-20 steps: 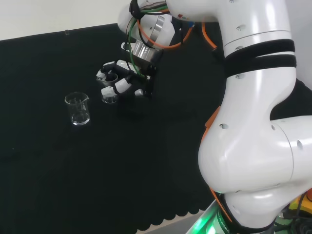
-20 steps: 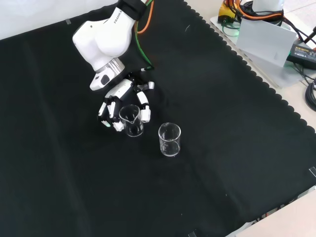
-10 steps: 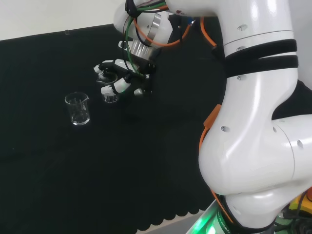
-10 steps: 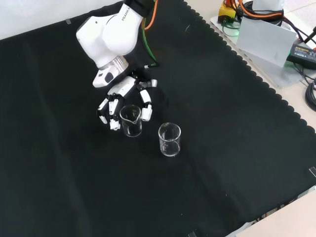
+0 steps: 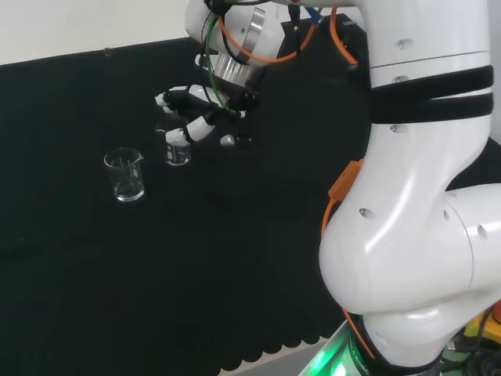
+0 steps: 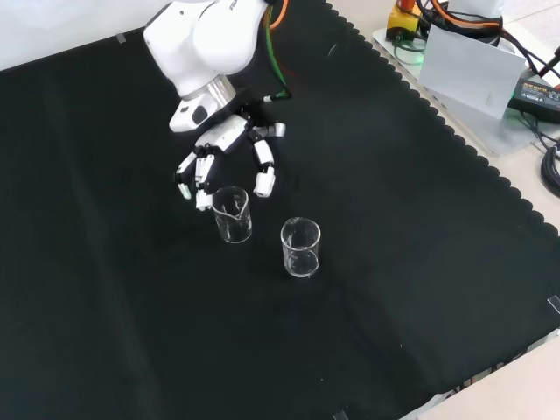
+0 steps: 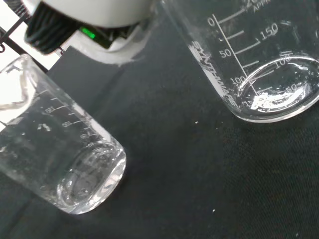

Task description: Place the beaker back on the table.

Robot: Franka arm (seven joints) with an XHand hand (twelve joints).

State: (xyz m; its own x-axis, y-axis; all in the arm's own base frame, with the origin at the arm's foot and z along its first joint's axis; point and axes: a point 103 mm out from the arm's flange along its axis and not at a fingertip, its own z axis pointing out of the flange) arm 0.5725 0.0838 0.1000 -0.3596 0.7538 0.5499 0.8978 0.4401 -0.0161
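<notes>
A small clear beaker (image 6: 233, 215) stands upright on the black cloth (image 6: 131, 332), and I see it in the head view as well (image 5: 178, 150). My hand (image 6: 229, 142) hangs just above and behind it in the front view, open, fingers (image 6: 263, 180) spread and apart from the glass. In the head view the hand (image 5: 197, 116) hovers over the beaker's rim. A second, larger clear beaker (image 6: 300, 248) stands close by, to the left in the head view (image 5: 126, 175). The wrist view shows two graduated beakers on the cloth, one with a spout (image 7: 65, 164) and a wider one (image 7: 259, 69).
The arm's white links (image 5: 407, 196) take up the right of the head view. Beyond the cloth's scalloped edge at the front view's top right lie a grey box (image 6: 468, 74) and cables (image 6: 547, 131). Bare cloth spreads around both beakers.
The hand's fingers have uncurled from the small beaker and the hand has risen and drawn back from it. The beaker stays standing on the cloth.
</notes>
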